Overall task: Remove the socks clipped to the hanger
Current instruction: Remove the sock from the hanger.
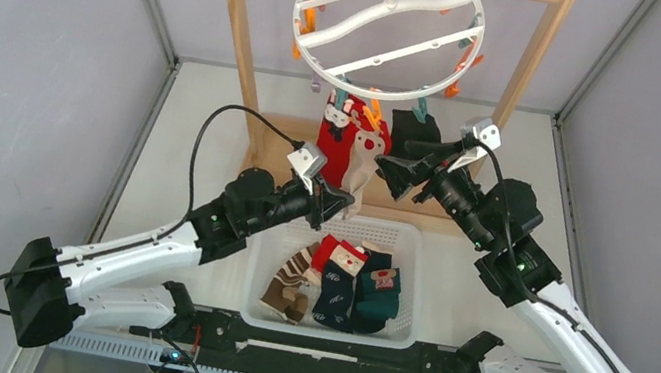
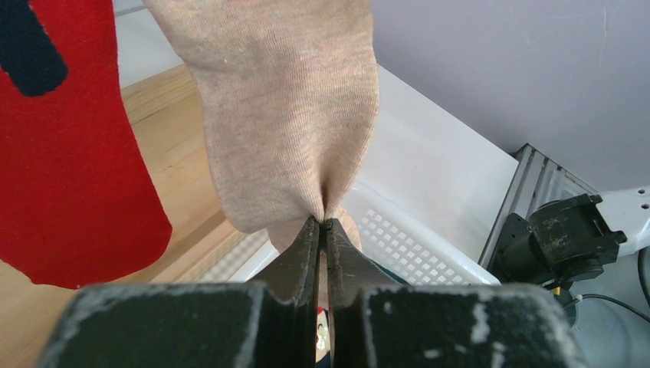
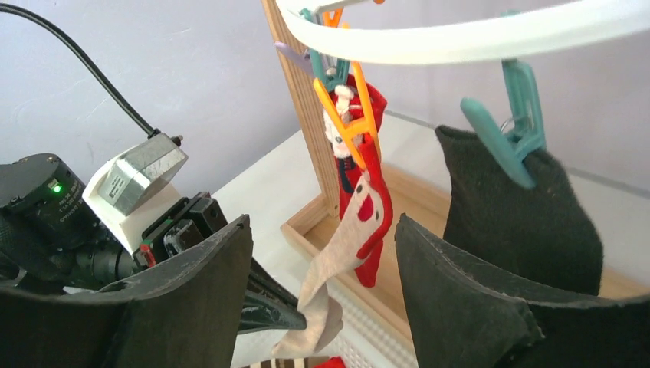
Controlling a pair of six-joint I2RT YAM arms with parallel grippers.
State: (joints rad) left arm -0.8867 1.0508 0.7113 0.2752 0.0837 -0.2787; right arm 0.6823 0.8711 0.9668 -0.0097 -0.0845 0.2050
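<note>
The white ring hanger (image 1: 388,29) hangs from the wooden rack, with socks clipped to its near rim. A red sock (image 1: 339,137), a beige-and-red sock (image 1: 364,164) and a black sock (image 1: 414,128) dangle there. My left gripper (image 2: 323,222) is shut on the beige sock's (image 2: 291,115) lower end, just above the basket. An orange clip (image 3: 349,115) holds that sock's (image 3: 337,253) top beside the red one. My right gripper (image 3: 322,222) stands open to the right, its jaws wide apart with nothing between them. The black sock (image 3: 521,215) hangs from a teal clip (image 3: 513,115) beside the right finger.
A white perforated basket (image 1: 415,262) lies between the arms and holds several removed socks. The wooden rack's upright (image 1: 236,29) and base tray (image 3: 306,226) stand just behind the hanging socks. Grey walls enclose the table on both sides.
</note>
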